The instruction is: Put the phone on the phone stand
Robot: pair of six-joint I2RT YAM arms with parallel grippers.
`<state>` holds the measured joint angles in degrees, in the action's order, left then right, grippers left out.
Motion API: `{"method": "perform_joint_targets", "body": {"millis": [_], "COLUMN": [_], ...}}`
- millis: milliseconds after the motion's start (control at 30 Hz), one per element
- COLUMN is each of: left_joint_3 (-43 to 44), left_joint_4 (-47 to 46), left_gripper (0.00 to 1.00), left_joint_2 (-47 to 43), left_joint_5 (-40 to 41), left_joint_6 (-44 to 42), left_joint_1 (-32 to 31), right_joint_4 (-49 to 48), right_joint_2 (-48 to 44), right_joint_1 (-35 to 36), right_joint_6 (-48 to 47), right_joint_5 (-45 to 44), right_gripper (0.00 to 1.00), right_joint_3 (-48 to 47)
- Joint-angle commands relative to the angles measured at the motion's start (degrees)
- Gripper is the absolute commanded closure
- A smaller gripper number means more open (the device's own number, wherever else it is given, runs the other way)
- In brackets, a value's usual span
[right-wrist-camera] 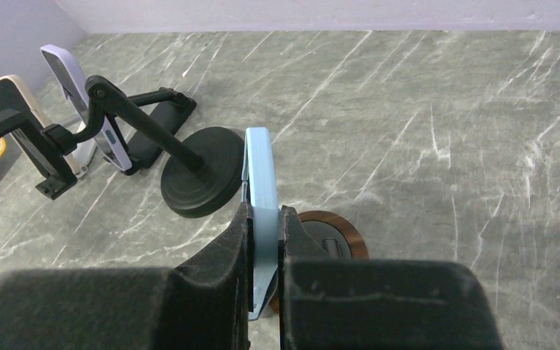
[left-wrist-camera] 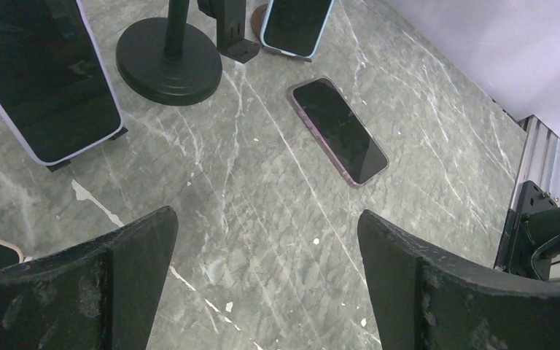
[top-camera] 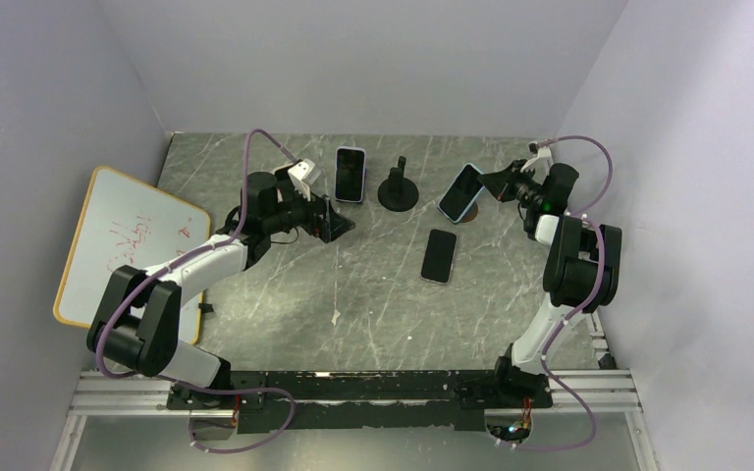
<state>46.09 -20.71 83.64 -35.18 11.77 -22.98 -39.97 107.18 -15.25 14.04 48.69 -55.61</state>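
Observation:
My right gripper [top-camera: 494, 183] is shut on a light-blue-cased phone [top-camera: 460, 192], held edge-up and tilted over a round brown-rimmed stand [right-wrist-camera: 335, 235]. In the right wrist view the phone's blue edge [right-wrist-camera: 260, 189] sits clamped between my two fingers, with its lower end just above that stand. A black round-based stand [top-camera: 398, 188] stands to the left of it. A white-cased phone [top-camera: 350, 174] leans on another stand farther left. A dark phone [top-camera: 439, 255] lies flat on the table. My left gripper [left-wrist-camera: 266, 284] is open and empty, well above the table.
A whiteboard [top-camera: 123, 240] leans at the left wall. In the right wrist view a cream-cased phone [right-wrist-camera: 11, 109] stands on a white holder at far left. Walls close in on the back and both sides. A metal rail [top-camera: 353, 392] runs along the near edge.

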Motion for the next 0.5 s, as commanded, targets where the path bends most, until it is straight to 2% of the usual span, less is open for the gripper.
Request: {"method": "perform_joint_targets", "body": {"millis": [0,467], "left_joint_3": [0.5,0.5], "left_joint_4": [-1.0,-1.0], "left_gripper": [0.03,0.03], "left_joint_2": [0.3,0.1], "left_joint_5": [-1.7,-2.2], "left_joint_6": [-0.1,-0.1], "left_joint_1": [-0.2,-0.2], "right_joint_4": [0.3,1.9], "right_joint_2": [-1.9,-2.4], "right_joint_1": [-1.1,-1.4], "right_joint_6": [-1.3,-0.9], "right_joint_5": [0.9,2.7], "right_gripper": [1.0,1.0], "right_joint_3": [-1.2,-2.3]}}
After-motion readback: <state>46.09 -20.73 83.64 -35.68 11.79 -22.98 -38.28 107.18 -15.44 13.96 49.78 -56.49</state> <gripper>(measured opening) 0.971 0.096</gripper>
